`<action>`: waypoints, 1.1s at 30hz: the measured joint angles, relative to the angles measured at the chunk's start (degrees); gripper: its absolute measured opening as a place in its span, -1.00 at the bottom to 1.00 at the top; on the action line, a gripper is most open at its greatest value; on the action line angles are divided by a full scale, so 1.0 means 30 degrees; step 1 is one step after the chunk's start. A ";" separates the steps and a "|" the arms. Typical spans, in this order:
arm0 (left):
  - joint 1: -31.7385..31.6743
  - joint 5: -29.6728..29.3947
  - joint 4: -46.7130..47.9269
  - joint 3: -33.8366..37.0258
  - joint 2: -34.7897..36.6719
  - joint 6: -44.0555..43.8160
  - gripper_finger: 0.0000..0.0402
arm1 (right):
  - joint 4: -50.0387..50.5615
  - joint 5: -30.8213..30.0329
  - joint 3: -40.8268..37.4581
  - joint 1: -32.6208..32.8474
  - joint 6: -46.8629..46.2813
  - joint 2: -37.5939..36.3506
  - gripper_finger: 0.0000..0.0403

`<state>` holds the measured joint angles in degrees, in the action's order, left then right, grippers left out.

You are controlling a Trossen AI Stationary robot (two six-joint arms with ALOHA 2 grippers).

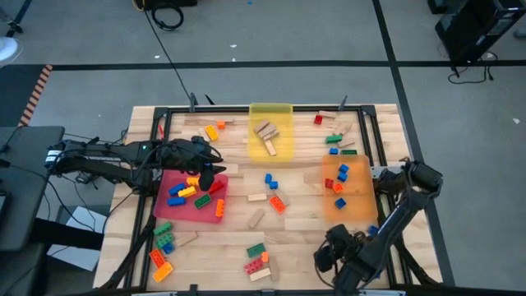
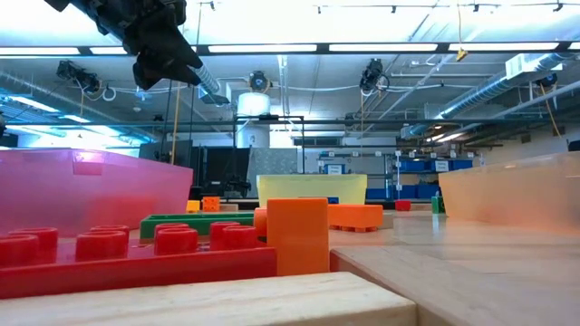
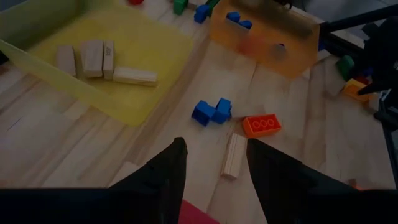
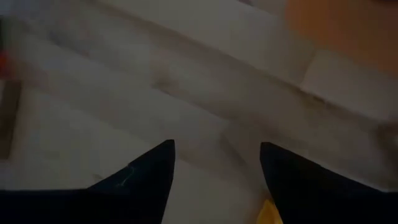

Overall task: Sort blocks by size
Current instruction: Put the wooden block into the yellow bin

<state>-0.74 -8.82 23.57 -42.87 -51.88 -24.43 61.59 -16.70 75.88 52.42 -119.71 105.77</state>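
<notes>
- Jaws of left gripper stood spread and held nothing, above the red tray edge.
- Right gripper, jaws likewise parted, moved low over the bench at its near right.
- Wooden blocks lay in the yellow tray; blue bricks in the orange tray; other bricks were scattered on the bench.
</notes>
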 joint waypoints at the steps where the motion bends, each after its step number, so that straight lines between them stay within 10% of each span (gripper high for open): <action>1: 0.0002 0.0000 0.0004 0.0000 0.0000 0.0000 -0.12 | 0.0013 0.0275 0.0000 -0.0112 0.1036 -0.0071 0.24; 9: -0.0001 0.0122 0.0007 0.0000 0.0000 0.0017 -0.12 | -0.0438 0.4337 -0.0516 -0.0791 0.8190 0.0003 0.23; 33: 0.0004 0.1027 0.0122 0.0000 0.0000 -0.0441 -0.12 | -0.4807 0.5846 -0.3606 -0.0821 0.6960 -0.0150 -0.15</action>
<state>-0.73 -5.74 23.94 -42.87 -51.88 -25.75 47.16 0.84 65.06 49.95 -98.83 105.32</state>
